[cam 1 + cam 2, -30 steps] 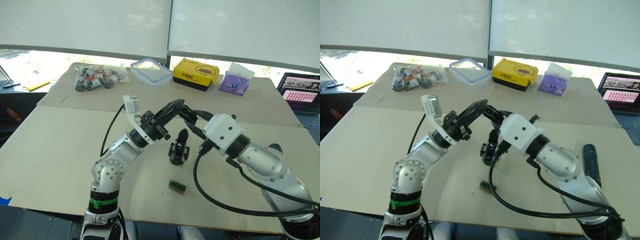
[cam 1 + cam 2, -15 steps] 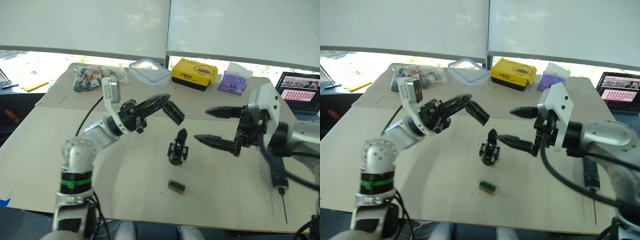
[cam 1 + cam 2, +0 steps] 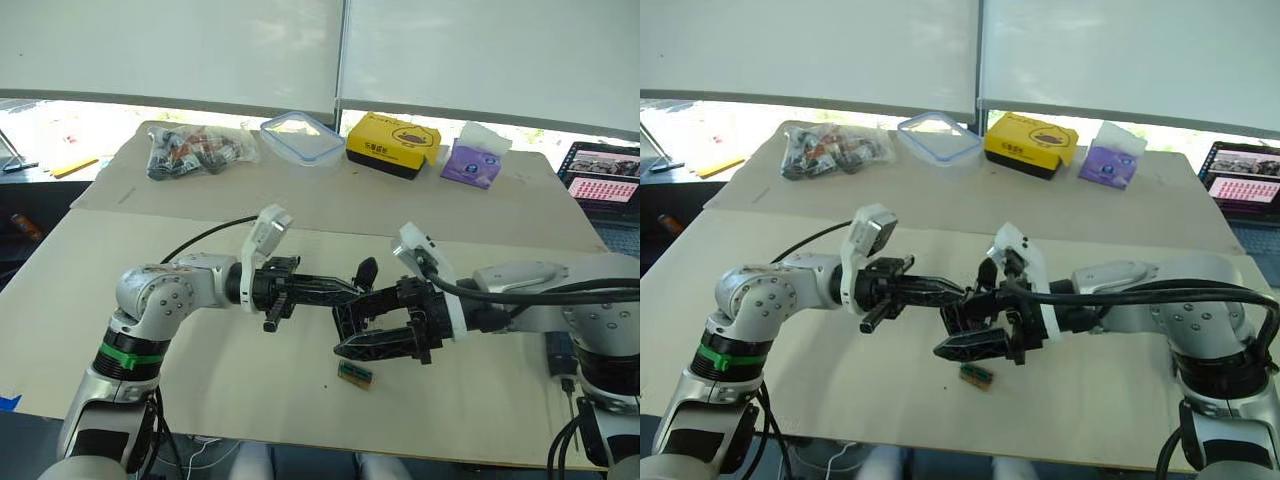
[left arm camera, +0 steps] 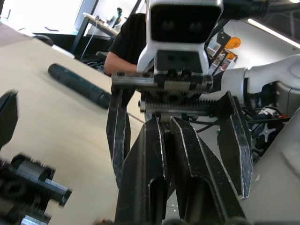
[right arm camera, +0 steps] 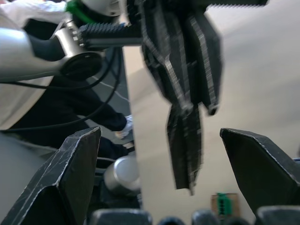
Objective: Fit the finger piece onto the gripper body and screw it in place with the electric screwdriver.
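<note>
My left gripper [image 3: 340, 292] reaches in from the left, well above the table, shut on the finger piece [image 5: 183, 149], a black blade hanging from its tips. Facing it from the right, my right gripper [image 3: 352, 325] is open wide, its two fingers [image 4: 233, 140] standing on either side of the left gripper's tips without touching them. The gripper body [image 3: 365, 272] stands on the table just behind the two grippers, mostly hidden by them. The electric screwdriver [image 4: 77, 84] lies on the table beyond my right arm, partly hidden [image 3: 556, 352].
A small green-and-brown block [image 3: 354, 373] lies just in front of the grippers. Along the far edge stand a bag of parts [image 3: 195, 150], a clear container [image 3: 302, 138], a yellow box [image 3: 392, 145] and a purple pack [image 3: 472, 165]. A laptop [image 3: 600, 180] is far right. A person [image 4: 126, 47] sits at the near side of the table.
My right gripper opened wide, swung out to the right, then came back lower, facing the left gripper. My left arm swung up and left with the finger piece, then lowered toward the right gripper.
</note>
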Action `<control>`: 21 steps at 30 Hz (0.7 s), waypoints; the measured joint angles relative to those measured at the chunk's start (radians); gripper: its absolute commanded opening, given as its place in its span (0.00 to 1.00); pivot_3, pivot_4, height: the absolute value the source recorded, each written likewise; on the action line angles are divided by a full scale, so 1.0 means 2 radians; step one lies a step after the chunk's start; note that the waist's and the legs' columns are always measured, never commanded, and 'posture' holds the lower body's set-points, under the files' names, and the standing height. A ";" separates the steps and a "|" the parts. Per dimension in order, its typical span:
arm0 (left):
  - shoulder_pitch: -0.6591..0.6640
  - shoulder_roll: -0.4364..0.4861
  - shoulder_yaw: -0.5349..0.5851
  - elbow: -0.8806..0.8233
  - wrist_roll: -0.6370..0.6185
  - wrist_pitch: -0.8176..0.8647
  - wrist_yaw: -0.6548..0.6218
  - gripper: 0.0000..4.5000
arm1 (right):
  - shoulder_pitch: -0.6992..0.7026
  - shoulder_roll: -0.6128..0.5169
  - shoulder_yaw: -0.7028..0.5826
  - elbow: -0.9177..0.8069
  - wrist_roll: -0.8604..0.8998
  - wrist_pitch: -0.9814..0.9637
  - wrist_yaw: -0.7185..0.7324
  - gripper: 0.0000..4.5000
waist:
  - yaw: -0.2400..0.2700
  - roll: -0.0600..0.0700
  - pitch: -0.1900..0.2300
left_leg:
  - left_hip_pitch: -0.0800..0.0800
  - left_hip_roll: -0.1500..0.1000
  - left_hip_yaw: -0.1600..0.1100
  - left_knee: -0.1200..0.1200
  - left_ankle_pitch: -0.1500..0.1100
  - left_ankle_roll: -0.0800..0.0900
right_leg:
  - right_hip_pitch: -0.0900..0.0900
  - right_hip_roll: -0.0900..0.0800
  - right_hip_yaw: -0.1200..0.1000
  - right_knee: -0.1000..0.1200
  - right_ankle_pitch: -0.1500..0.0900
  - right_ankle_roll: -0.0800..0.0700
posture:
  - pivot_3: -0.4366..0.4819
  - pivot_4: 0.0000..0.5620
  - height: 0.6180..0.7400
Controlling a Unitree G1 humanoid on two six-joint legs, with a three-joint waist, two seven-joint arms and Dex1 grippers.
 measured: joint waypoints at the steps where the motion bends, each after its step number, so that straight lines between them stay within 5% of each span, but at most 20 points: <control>1: 0.000 0.000 0.000 -0.002 0.000 0.000 -0.003 0.00 | -0.003 0.000 0.005 0.002 0.005 0.002 -0.005 0.99 | 0.000 0.000 0.000 | 0.000 0.000 0.000 0.000 0.000 0.000 | 0.000 0.000 0.000 0.000 0.000 0.000 | 0.48 0.27 1.00; 5: 0.003 0.001 0.000 -0.008 0.005 0.000 -0.014 0.00 | -0.010 0.000 0.018 0.004 0.014 0.009 -0.011 0.94 | 0.000 0.000 0.000 | 0.000 0.000 0.000 0.000 0.000 0.000 | -0.003 0.000 0.000 0.004 -0.001 -0.001 | 0.48 0.27 1.00; 16: 0.010 0.002 0.000 -0.015 0.020 0.002 -0.023 0.00 | -0.010 -0.003 0.030 0.009 0.014 0.010 -0.010 0.11 | -0.001 0.000 0.000 | 0.000 0.000 0.000 0.000 0.000 0.000 | -0.003 0.000 0.000 0.005 -0.001 -0.001 | 0.48 0.27 1.00; 21: 0.015 0.003 0.000 -0.015 0.019 0.003 -0.024 0.00 | -0.010 -0.003 0.033 0.000 0.008 0.010 -0.010 0.08 | -0.001 0.000 0.000 | 0.000 0.000 0.000 0.000 0.000 0.000 | -0.003 0.000 0.000 0.005 -0.001 -0.001 | 0.48 0.27 1.00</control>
